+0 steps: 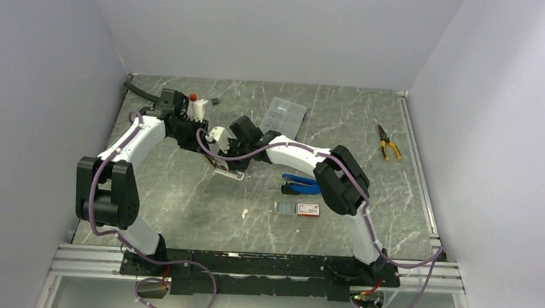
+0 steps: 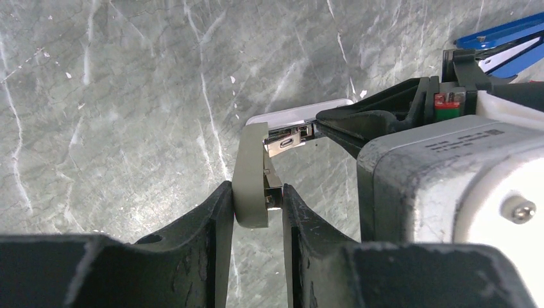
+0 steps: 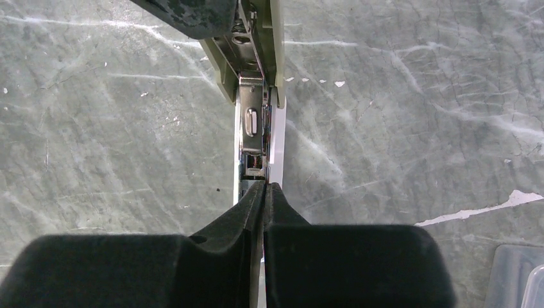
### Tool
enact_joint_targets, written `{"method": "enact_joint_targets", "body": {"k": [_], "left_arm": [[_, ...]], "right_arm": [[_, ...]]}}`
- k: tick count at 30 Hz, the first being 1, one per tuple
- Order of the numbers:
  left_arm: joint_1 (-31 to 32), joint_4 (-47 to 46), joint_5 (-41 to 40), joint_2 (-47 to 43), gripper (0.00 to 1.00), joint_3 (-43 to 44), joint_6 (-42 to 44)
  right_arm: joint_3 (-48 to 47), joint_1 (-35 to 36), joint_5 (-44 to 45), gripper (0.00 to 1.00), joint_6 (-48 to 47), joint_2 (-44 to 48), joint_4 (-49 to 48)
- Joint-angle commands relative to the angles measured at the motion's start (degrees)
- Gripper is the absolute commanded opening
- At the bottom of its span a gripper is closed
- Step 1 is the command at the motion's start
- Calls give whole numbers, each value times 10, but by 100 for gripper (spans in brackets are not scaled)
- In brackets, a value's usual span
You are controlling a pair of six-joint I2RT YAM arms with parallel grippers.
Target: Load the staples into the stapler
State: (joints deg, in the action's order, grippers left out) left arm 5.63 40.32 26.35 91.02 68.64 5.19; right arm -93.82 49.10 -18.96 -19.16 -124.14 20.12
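Where the two arms meet above the middle of the table [image 1: 181, 205], the left one holds up the opened top of the stapler [image 2: 251, 160], while its base rests on the marble surface. The left gripper [image 2: 255, 199] is closed to a narrow gap on the olive-green end of the stapler, with one finger against each side of it. The right gripper [image 3: 264, 189] comes from the opposite side. Its fingers are pressed almost together on a thin part at the other end, where the metal channel lies over the white base; which of these two it pinches, I cannot tell. In the top view the arms cover nearly all of the stapler, and only a small pale piece shows under them. In the right wrist view the far end is cut off by the frame and by the dark left finger.

The staples [image 1: 285, 208] lie well apart from the stapler, on the table near the right arm, in a dark grey tray that sticks out of a small white box [image 1: 310, 209] with a red end. The single strips are too small to make out. Just behind the box is a blue tool [image 1: 300, 185], half hidden by the right arm. A clear compartment case [image 1: 284, 116] lies further back, and pliers [image 1: 389, 142] with yellow handles lie at the right.
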Motion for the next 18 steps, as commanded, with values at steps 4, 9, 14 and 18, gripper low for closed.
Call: {"method": "enact_joint_targets", "body": {"k": [4, 9, 14, 18], "left_arm": [[-1, -5, 21, 0, 30, -3, 5], [0, -5, 20, 0, 29, -3, 5], [-1, -4, 20, 1, 29, -1, 5], [-1, -3, 21, 4, 29, 0, 5]], "right_arm": [[-45, -12, -22, 5, 29, -6, -10], [-52, -21, -46, 4, 50, -6, -9], [-58, -35, -80, 3, 82, -11, -13], [-67, -50, -111, 3, 104, -20, -12]]}}
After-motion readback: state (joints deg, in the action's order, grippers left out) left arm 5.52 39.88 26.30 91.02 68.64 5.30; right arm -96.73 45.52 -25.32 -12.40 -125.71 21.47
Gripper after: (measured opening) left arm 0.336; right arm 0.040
